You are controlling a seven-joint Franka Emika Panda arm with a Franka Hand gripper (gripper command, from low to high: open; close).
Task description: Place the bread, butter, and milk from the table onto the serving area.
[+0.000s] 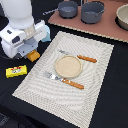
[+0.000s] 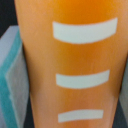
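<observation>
Franka Emika Panda arm, exterior view: smooth white rounded casing, a broad cylindrical link above a blocky white wrist housing. Dark grey seams ring the joints. A round dark socket marks the housing's face at about 9 o'clock; darker grey parts edge its underside. Finer markings are too blurred to read.

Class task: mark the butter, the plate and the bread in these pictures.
butter [image 1: 16, 71]: exterior view, middle of its yellow face.
plate [image 1: 68, 66]: exterior view, its tan centre.
bread [image 2: 75, 60]: wrist view, orange top between pale slashes.
</observation>
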